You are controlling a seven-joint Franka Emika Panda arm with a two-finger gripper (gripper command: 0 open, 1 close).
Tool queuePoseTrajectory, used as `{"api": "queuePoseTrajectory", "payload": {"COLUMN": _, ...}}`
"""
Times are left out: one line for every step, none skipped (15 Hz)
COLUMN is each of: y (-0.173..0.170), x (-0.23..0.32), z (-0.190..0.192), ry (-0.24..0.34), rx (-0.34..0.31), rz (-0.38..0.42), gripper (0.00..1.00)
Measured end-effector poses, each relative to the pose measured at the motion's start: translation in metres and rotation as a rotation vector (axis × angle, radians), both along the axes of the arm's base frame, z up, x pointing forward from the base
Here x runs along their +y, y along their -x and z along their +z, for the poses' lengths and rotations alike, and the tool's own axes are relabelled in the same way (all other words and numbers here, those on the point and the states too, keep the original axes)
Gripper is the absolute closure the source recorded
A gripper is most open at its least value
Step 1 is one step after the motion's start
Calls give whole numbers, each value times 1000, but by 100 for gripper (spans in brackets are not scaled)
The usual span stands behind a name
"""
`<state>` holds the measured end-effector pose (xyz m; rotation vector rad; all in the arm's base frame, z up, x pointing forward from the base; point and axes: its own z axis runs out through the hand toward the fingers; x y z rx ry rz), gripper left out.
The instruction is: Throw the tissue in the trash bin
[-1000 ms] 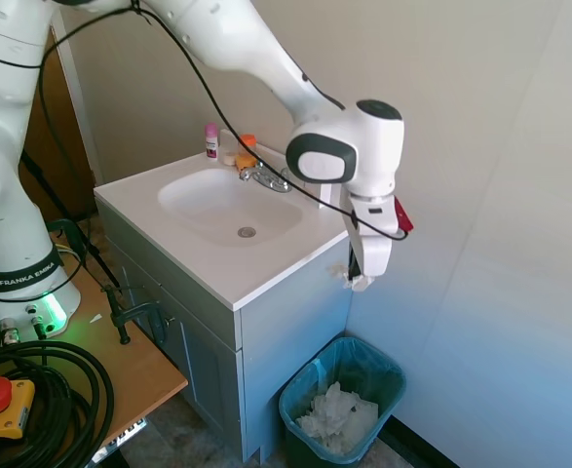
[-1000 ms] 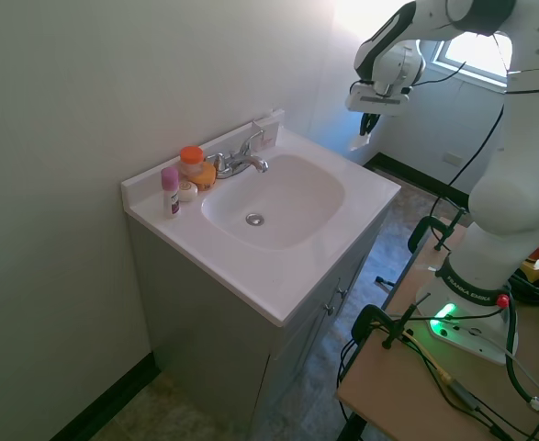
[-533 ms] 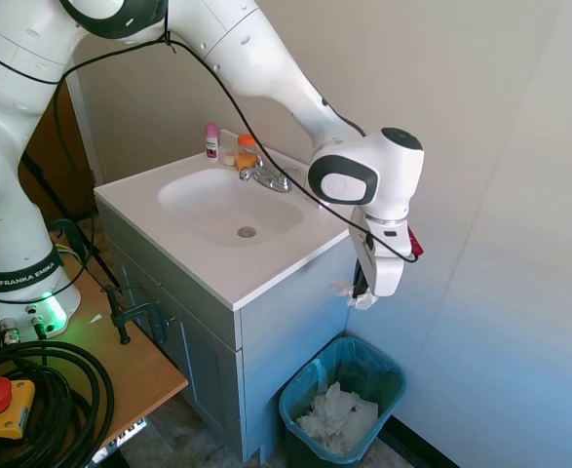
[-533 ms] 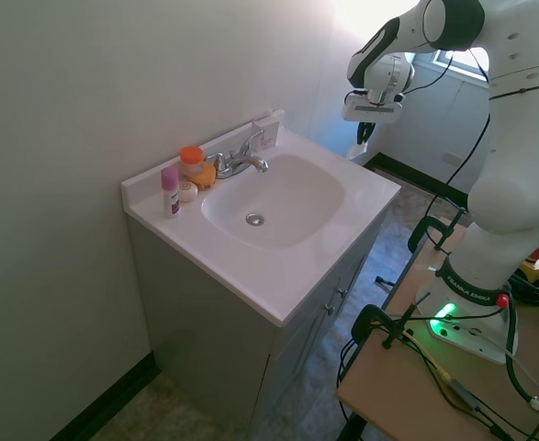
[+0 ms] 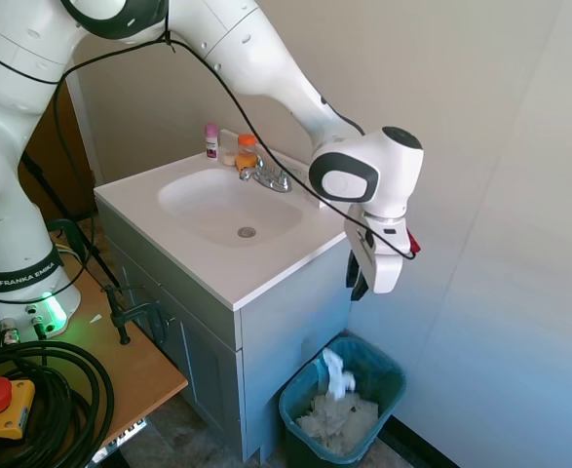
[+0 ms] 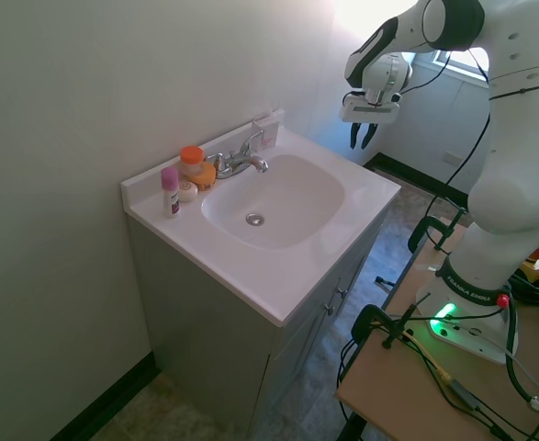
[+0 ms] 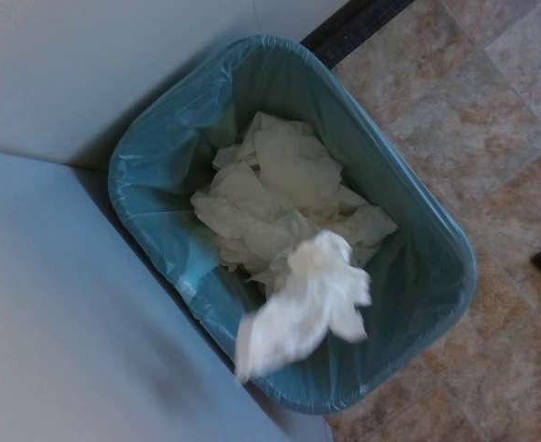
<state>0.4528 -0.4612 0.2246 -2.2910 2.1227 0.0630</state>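
Claw [image 5: 358, 285] has sprung apart: the small crumpled white tissue wad [image 5: 336, 371] drops below it, into the teal plastic trash bin [image 5: 388, 366]. Task nearly done!

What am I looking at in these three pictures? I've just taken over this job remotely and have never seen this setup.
It is a white robot arm in a bathroom. Two pictures come from cameras standing on opposite sides of the vanity; the third comes from a camera on the arm's wrist, looking straight down.

The gripper, the two-finger claw at the arm's end, hangs past the vanity's end, above the trash bin. The second side view shows its fingers spread open, with nothing between them.

The tissue is in mid-air, blurred, at about the height of the bin's rim. The wrist view shows it over the bin, above a heap of crumpled paper inside.

On the vanity: a sink, a faucet, a pink-capped bottle and an orange-capped bottle.
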Motion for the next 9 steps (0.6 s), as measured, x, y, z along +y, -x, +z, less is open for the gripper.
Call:
{"api": "queuePoseTrajectory", "payload": {"y": 0, "x": 0, "z": 3, "ry": 2, "rx": -4, "rz": 8, "gripper": 0}}
{"api": "queuePoseTrajectory", "payload": {"y": 0, "x": -1, "z": 9, "ry": 6, "rx": -12, "rz": 16, "gripper": 0}}
{"api": "queuePoseTrajectory", "payload": {"y": 3, "x": 1, "z": 18, "ry": 10, "rx": -22, "rz": 25, "gripper": 0}}
{"api": "queuePoseTrajectory", "payload": {"y": 7, "x": 5, "z": 31, "ry": 19, "rx": -32, "rz": 42, "gripper": 0}}
{"api": "queuePoseTrajectory", "payload": {"y": 13, "x": 13, "z": 45, "ry": 29, "rx": -45, "rz": 56, "gripper": 0}}
{"api": "queuePoseTrajectory", "payload": {"y": 19, "x": 24, "z": 60, "ry": 40, "rx": -55, "rz": 75, "gripper": 0}}
{"api": "queuePoseTrajectory", "payload": {"y": 26, "x": 37, "z": 71, "ry": 52, "rx": -60, "rz": 99, "gripper": 0}}
{"api": "queuePoseTrajectory", "payload": {"y": 32, "x": 51, "z": 79, "ry": 66, "rx": -64, "rz": 124, "gripper": 0}}
{"api": "queuePoseTrajectory", "payload": {"y": 39, "x": 66, "z": 86, "ry": 79, "rx": -66, "rz": 149, "gripper": 0}}
